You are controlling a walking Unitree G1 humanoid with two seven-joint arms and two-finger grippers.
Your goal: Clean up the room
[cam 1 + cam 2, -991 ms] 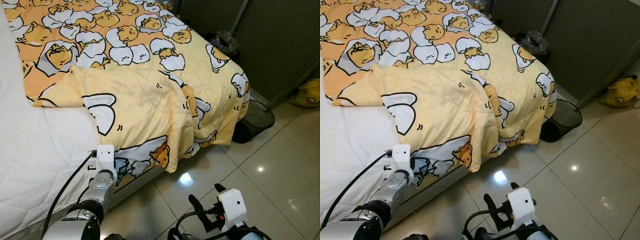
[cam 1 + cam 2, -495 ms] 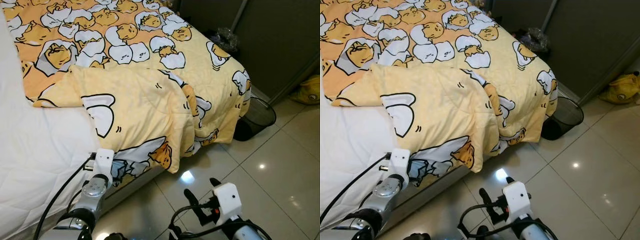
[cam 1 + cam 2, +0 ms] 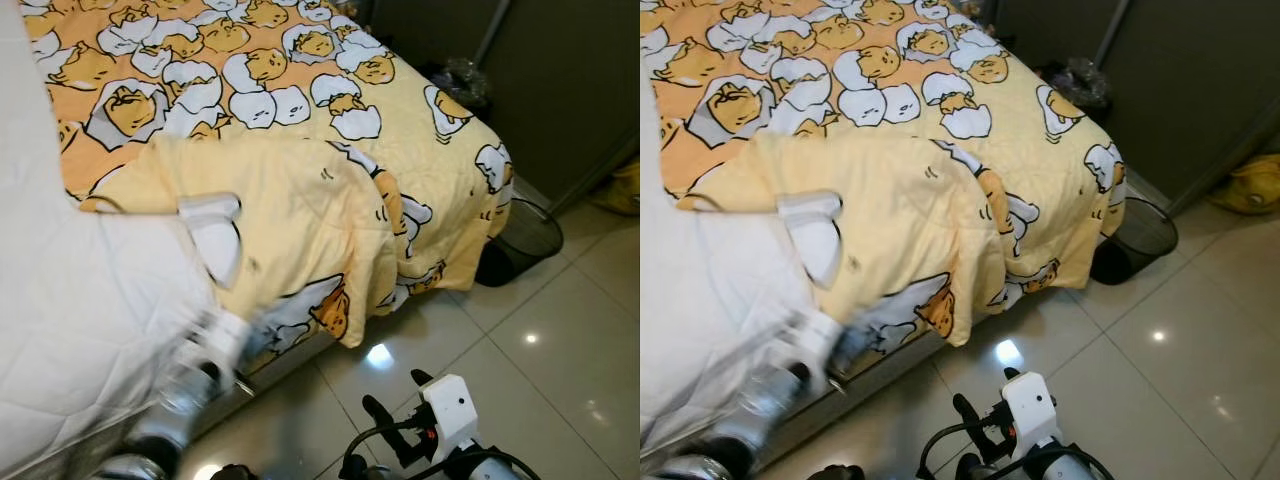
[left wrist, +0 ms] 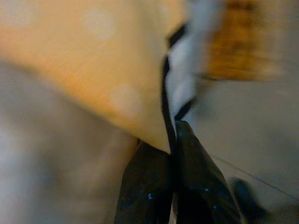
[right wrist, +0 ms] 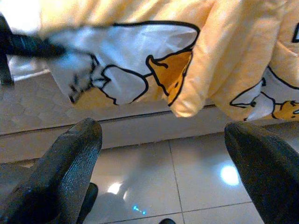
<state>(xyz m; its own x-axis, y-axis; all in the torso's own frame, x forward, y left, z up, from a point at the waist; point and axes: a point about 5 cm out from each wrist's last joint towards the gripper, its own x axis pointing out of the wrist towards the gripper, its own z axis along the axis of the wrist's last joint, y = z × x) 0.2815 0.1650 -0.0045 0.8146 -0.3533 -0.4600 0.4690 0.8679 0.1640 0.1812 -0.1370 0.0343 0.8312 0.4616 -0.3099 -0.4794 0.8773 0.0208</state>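
Bed (image 3: 80,330) still unmade: white mattress bare along the near side. Yellow cartoon-print blanket (image 3: 300,150) spread over the far half only, one big fold doubled back on itself, its loose corner hanging off the bed edge toward the tiled floor (image 3: 560,340). Judged early in the tidy-up — blanket gripped, not yet drawn flat.

Black mesh bin (image 3: 525,245) standing at the foot corner, just beside the hanging blanket. Yellow soft thing (image 3: 1250,185) on the floor by the dark wardrobe, untouched. Dark crumpled bag (image 3: 1080,85) behind the foot of the bed, also unhandled.

Left gripper (image 4: 170,186) at the bed's near edge, blurred in the head views; fingers pressed together, pinching the blanket's hem. Right gripper (image 5: 163,154) well above the floor, fingers (image 5: 70,158) spread wide, holding nothing, facing the dangling corner.

Left to do, by the look: pull blanket across bare mattress, smooth fold, then floor items.
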